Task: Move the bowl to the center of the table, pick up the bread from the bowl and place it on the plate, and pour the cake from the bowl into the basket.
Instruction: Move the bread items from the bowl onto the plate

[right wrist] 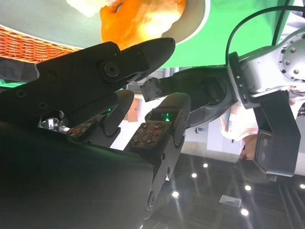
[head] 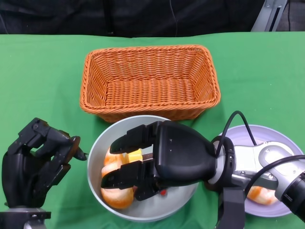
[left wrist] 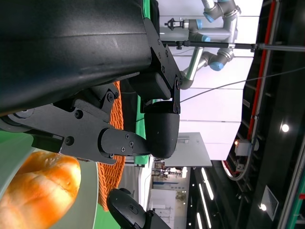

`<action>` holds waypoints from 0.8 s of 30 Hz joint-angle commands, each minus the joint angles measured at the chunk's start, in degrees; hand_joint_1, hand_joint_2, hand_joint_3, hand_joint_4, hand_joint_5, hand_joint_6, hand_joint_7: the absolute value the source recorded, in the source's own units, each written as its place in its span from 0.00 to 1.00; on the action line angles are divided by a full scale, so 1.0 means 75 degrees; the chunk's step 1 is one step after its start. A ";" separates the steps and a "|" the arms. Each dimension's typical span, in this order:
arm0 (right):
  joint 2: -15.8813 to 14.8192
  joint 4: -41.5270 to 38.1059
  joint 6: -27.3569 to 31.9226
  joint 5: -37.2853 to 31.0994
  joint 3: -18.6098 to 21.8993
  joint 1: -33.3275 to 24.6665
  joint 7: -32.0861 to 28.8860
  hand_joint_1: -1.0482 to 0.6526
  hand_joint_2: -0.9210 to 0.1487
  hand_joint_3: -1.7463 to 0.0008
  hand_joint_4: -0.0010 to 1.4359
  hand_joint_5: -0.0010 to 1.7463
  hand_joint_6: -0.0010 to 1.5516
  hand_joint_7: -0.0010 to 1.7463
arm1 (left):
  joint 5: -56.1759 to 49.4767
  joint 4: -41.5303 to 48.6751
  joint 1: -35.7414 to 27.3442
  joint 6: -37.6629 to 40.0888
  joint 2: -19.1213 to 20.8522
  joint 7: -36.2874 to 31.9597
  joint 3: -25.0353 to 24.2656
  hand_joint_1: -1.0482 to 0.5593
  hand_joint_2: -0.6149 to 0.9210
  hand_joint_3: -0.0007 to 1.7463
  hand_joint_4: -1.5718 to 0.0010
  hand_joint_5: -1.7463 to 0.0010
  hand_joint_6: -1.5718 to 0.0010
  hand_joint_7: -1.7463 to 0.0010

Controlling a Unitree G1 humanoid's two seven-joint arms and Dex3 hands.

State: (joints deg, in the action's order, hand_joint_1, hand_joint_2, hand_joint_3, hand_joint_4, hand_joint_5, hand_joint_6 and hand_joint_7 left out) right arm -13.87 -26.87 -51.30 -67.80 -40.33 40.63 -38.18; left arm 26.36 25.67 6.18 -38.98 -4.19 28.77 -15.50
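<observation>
green table (head: 43, 71): right robot hand (head: 138, 164) spread, hiding bowl (head: 95, 157) contents; left robot hand (head: 35, 160) curled.

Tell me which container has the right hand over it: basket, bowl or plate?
The grey bowl at front centre. The right hand reaches into it above the bread. The wicker basket behind it is untouched, and the purple plate lies under the forearm only.

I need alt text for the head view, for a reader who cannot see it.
The right hand reaches into a grey bowl holding bread on a green table. An empty basket sits behind, a plate to the right, the left hand beside the bowl.
</observation>
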 commanded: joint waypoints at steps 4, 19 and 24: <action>0.0002 -0.0518 -0.0068 -0.0030 -0.0385 0.0219 -0.0383 0.31 0.04 0.99 0.66 0.00 0.59 0.01 | 0.0049 0.0085 0.0047 -0.0194 0.0255 0.0163 -0.0126 0.52 1.00 0.11 0.48 0.14 0.50 0.26; 0.0233 -0.1894 0.0085 -0.0557 -0.1423 0.0737 -0.1954 0.30 0.07 1.00 0.67 0.02 0.66 0.01 | -0.0217 0.0086 0.0184 -0.0411 0.0223 -0.0411 -0.0357 0.60 0.99 0.19 0.44 0.15 0.43 0.34; 0.0279 -0.2168 0.0142 -0.0513 -0.1567 0.0927 -0.2121 0.30 0.06 1.00 0.68 0.02 0.66 0.01 | -0.0242 0.0026 0.0151 -0.0415 0.0204 -0.0513 -0.0325 0.61 0.97 0.21 0.44 0.17 0.43 0.34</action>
State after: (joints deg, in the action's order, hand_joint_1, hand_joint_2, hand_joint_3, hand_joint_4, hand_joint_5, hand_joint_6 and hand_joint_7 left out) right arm -11.66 -42.50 -50.31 -71.35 -51.62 46.44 -53.09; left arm 24.73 26.12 8.00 -41.77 -3.01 25.74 -17.85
